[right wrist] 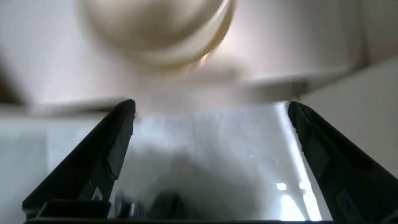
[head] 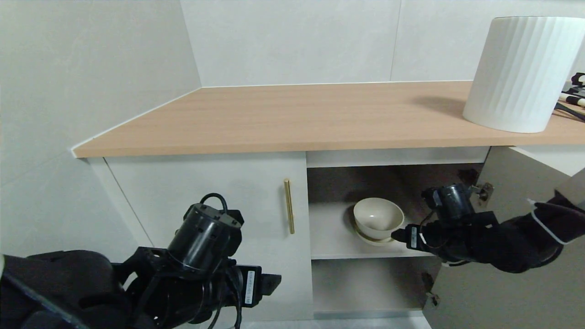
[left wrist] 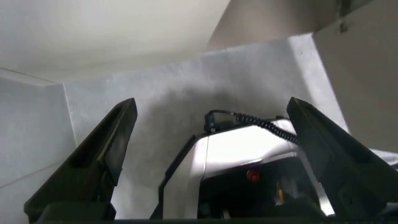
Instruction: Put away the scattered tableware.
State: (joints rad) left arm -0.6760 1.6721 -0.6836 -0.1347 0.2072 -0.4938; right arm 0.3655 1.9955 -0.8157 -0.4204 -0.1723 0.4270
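place: kitchen | cues: wooden countertop [head: 292, 114]; tiled wall [head: 292, 41]; cupboard [head: 183, 183] holding a bowl [head: 378, 218]

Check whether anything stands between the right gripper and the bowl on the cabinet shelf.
Nothing visible does. The right gripper, open, sits at the front edge of the shelf, close to the bowl, with only bare shelf between them. The cabinet door on that side is swung wide, out of the way.

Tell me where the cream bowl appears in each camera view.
Head view: bowl on the shelf in the cupboard, just left of the right gripper.
Left wrist view: bowl not in view.
Right wrist view: bowl ahead of the open fingers.
Shared landmark: the shelf.
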